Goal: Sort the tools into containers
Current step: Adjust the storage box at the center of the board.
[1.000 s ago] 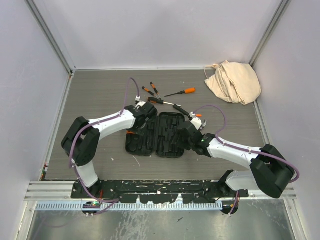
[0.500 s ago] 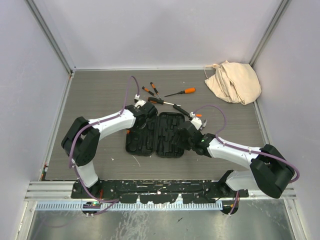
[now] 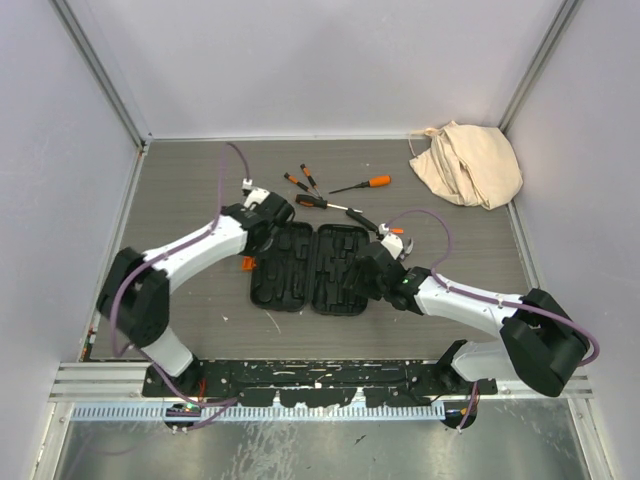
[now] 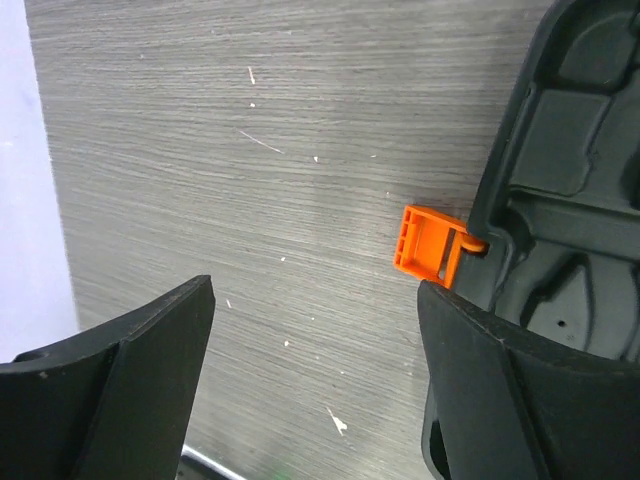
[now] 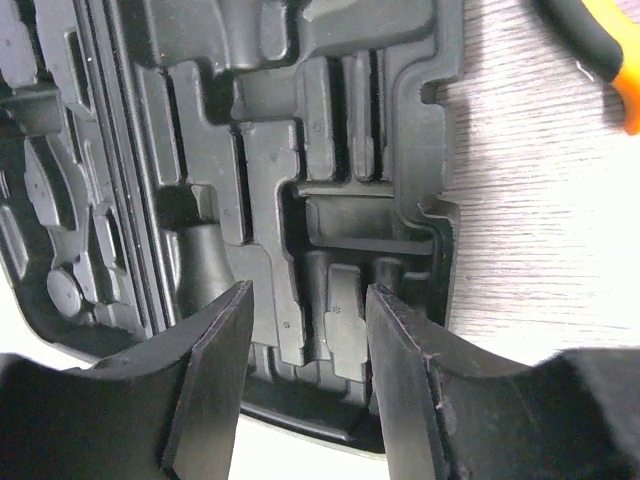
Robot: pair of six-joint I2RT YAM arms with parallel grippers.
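We saw the case (image 3: pixel 315 268) lying open and flat in the middle of the table (image 3: pixel 190 190), both halves showing their moulded slots upward; its small orange latch (image 3: pixel 247 264) stuck out from the left edge. The left gripper (image 3: pixel 262 215) hung by the far left corner of the case; in its wrist view the left gripper (image 4: pixel 315 300) had its fingers (image 4: pixel 120 390) spread wide with only bare table between them; the latch (image 4: pixel 430 242) sat just ahead of the right-hand finger, and the case rim (image 4: pixel 570 180) ran along that side. The right gripper (image 3: pixel 362 275) was over the right half of the case, near its right edge; seen from its own wrist, the right gripper (image 5: pixel 308 300) stood partly parted, pinching nothing, with the slots of the case (image 5: pixel 330 150) showing through the gap; whether the tips touched the plastic we could not tell. An orange and black handle (image 5: pixel 615 40) lay on the table just past the case in that view. Beyond the far edge of the case lay the loose tools: an orange-handled screwdriver (image 3: pixel 374 182), a black-handled screwdriver (image 3: pixel 312 201) and two small screwdrivers (image 3: pixel 295 182), all outside the case. A beige bag (image 3: pixel 467 163) lay crumpled in the far right corner, well apart from everything else.
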